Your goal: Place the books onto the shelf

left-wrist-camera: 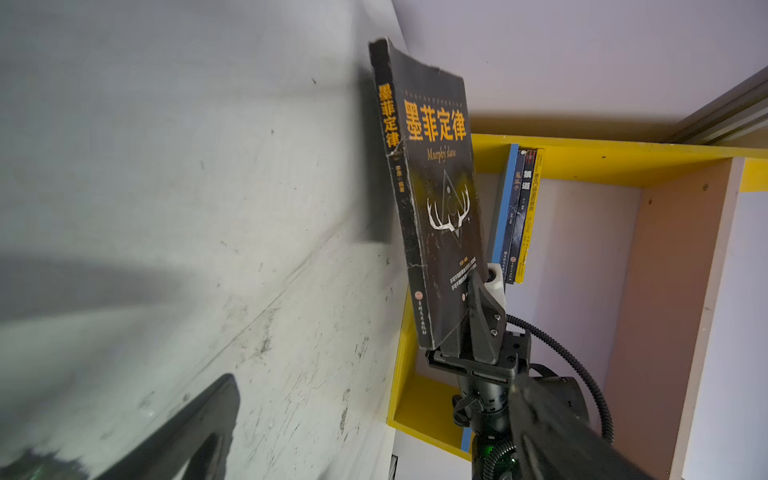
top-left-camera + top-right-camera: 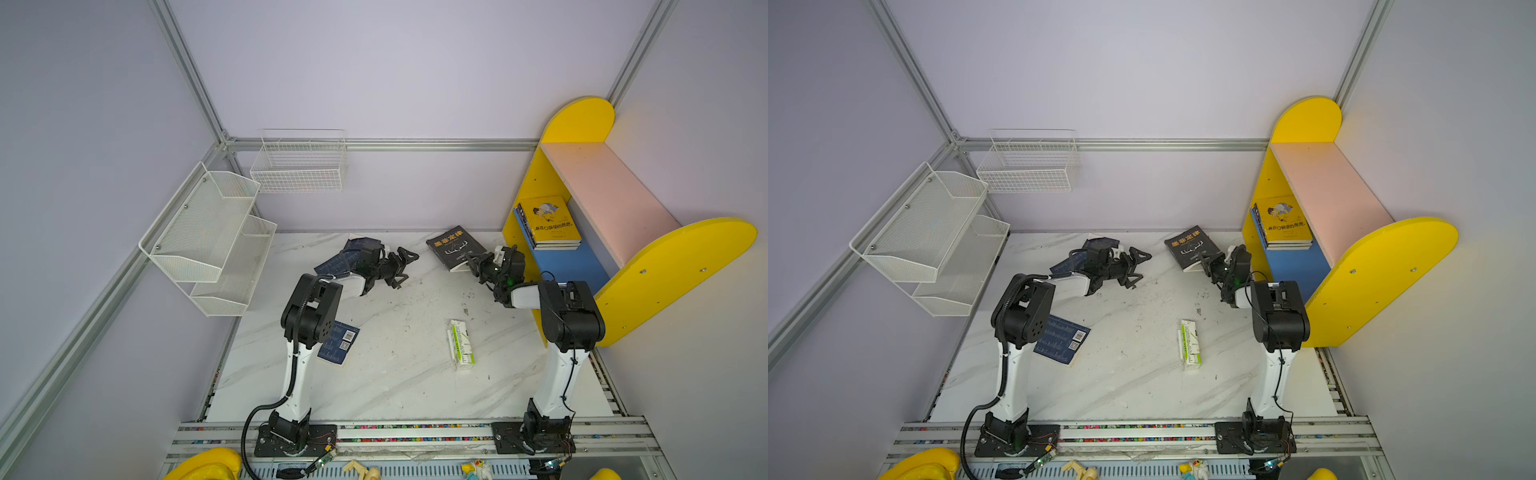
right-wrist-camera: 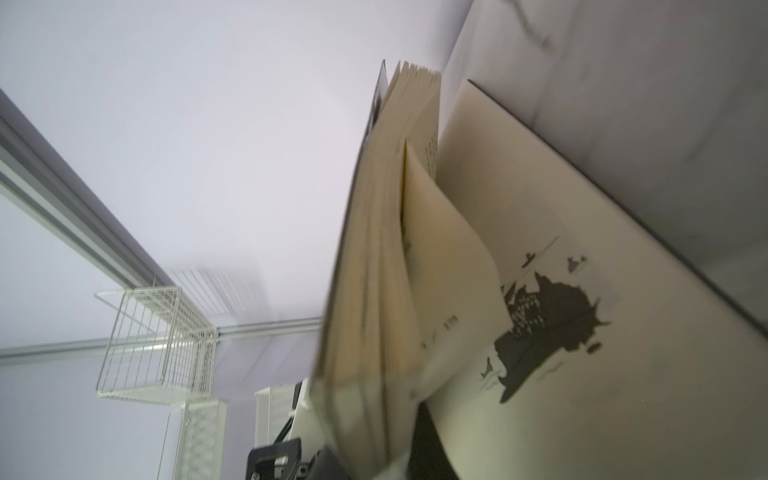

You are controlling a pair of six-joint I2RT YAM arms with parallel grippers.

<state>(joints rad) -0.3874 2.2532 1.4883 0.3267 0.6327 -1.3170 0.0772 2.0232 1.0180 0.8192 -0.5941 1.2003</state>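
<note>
My right gripper (image 2: pixel 474 266) (image 2: pixel 1207 262) is shut on the lower corner of a black book (image 2: pixel 455 248) (image 2: pixel 1191 248) (image 1: pixel 436 187) with an orange title, tilted up off the table beside the shelf (image 2: pixel 602 195) (image 2: pixel 1325 187) (image 1: pixel 582 162). In the right wrist view its pages (image 3: pixel 374 270) fan out and the back cover (image 3: pixel 561 353) hangs loose. A yellow book (image 2: pixel 548 222) (image 2: pixel 1283 222) tops a stack on the blue lower board. Navy books lie under my left arm (image 2: pixel 345 259) and by its elbow (image 2: pixel 338 343) (image 2: pixel 1063 338). The left gripper (image 2: pixel 405 266) (image 2: pixel 1138 266) hovers open mid-table.
A green-and-white carton (image 2: pixel 461 344) (image 2: pixel 1191 345) lies on the marble table (image 2: pixel 395 382) in front of the right arm. A white mesh rack (image 2: pixel 208 237) and a wire basket (image 2: pixel 299 166) (image 3: pixel 153 340) hang on the left and back walls.
</note>
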